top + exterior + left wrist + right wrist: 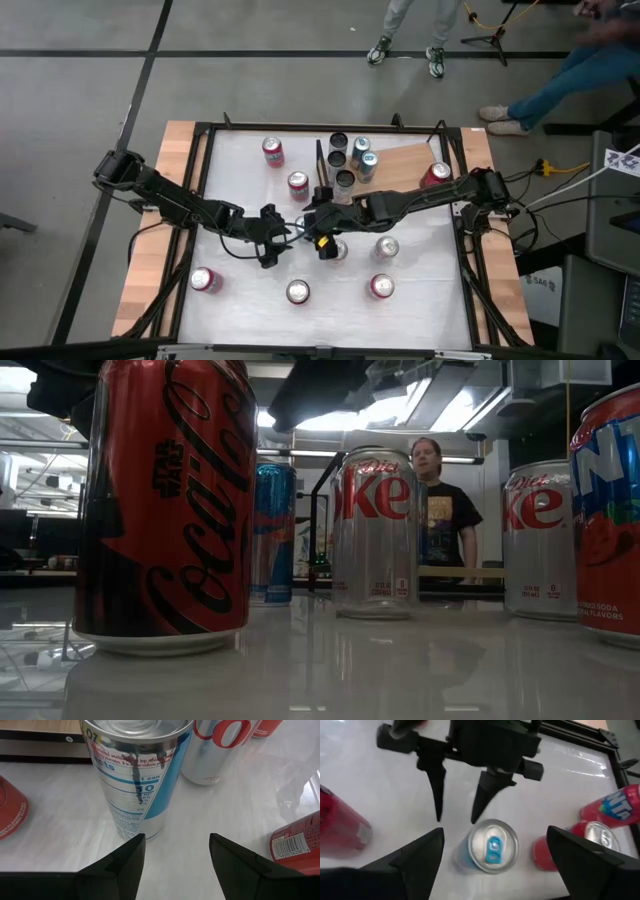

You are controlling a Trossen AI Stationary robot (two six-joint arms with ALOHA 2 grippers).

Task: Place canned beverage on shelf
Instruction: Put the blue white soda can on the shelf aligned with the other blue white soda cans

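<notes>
One slim silver-and-blue beverage can (492,845) stands upright on the white table, well short of the light-brown wooden shelf board (400,160); right gripper (492,862) spread wide above it, left gripper (175,857) parted beside it, both empty. Thin smooth wall judged slippery, dentable; mid-body hold advised

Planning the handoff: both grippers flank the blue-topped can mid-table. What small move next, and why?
Probably lower the right gripper and shut on the blue-topped can: its fingers stand open either side, the can upright on the table, the left gripper open beside it.
</notes>
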